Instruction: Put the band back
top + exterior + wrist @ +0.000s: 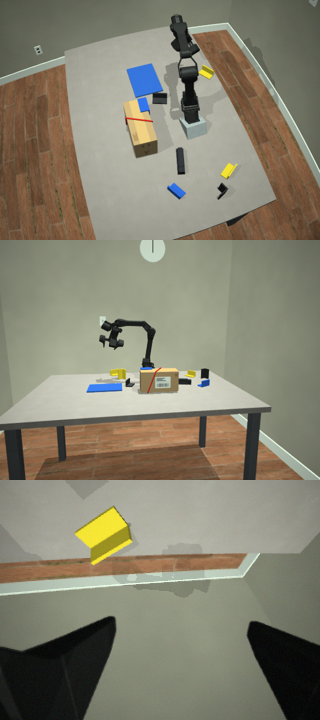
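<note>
End effector: fingers spread wide, nothing between them, raised high above surface.
Carton: on surface, well below and well apart from end effector.
Corner guard, blue: on carton's top edge, at end nearer arm's base.
Band, red: round carton, slanted, apart from guard, not over it.
Yellow angle piece: on surface below end effector, near surface edge.
Blue sheet: flat on surface beyond carton's guard end.
</note>
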Action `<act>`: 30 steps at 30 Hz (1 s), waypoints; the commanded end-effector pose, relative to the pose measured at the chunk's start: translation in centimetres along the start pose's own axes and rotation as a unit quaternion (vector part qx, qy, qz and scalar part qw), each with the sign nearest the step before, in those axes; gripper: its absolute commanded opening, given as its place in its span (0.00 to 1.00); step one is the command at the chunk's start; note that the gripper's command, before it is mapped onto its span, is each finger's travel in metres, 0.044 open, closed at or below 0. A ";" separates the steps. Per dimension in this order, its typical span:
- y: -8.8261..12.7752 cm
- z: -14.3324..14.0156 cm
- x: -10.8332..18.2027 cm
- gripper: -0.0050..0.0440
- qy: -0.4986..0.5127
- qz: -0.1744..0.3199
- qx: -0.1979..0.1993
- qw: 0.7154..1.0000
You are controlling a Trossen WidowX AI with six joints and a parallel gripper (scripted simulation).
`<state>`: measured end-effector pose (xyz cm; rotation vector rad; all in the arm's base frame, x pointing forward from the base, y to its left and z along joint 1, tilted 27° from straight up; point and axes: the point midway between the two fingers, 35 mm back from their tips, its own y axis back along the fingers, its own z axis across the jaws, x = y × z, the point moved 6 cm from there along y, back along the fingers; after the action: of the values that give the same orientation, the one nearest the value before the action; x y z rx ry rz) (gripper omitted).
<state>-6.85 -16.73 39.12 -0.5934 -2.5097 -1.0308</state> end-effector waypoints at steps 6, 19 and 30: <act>0.0 0.0 0.0 0.92 0.000 0.000 0.000 1.000; -0.1 -0.1 -0.3 0.81 -0.004 -0.007 0.001 1.000; 0.0 -2.4 -9.1 0.34 -0.074 -0.159 -0.014 0.984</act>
<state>-1.78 -19.23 37.50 -0.3598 -2.7234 -1.0964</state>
